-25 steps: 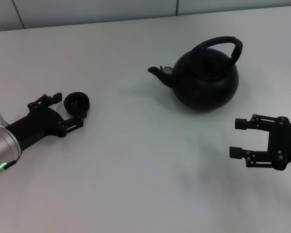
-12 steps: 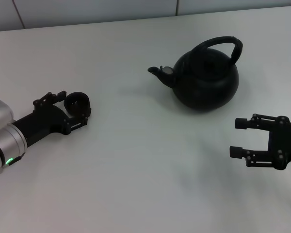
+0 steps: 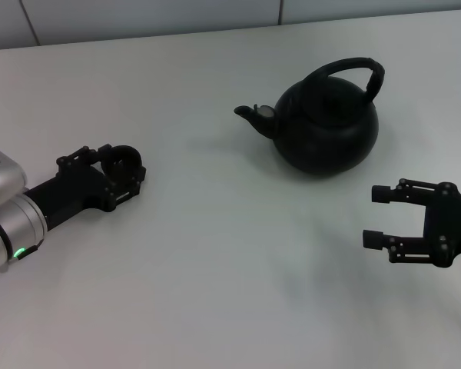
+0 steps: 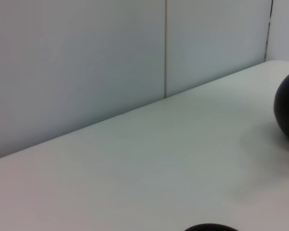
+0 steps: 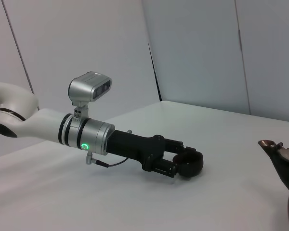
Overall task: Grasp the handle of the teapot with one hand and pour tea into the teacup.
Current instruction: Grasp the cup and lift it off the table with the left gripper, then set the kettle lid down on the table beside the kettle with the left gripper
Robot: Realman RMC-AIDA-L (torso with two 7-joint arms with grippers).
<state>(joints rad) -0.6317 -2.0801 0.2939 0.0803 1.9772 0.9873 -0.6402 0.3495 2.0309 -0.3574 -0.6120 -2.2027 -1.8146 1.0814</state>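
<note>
While the left gripper (image 3: 123, 171) lies low on the white table (image 3: 215, 254) at the robot's left, its two fingers sit on either side of the teacup (image 3: 123, 164), closed in against its sides. The right wrist view shows the same hold from the side: the cup (image 5: 190, 163) sits between the black fingers (image 5: 171, 169) at the end of the left arm, resting on or just above the tabletop; which of the two cannot be told. In the left wrist view only a dark sliver of the cup's rim (image 4: 211, 227) shows.

The right gripper (image 3: 378, 217) hovers at the robot's right, its jaws spread wide and holding nothing. The teapot (image 3: 323, 123) stands upright on the table just beyond this gripper, apart from it, with the spout (image 3: 250, 114) pointing toward the left side and the handle (image 3: 352, 71) arching over its top, untouched. Teapot and cup are well apart
</note>
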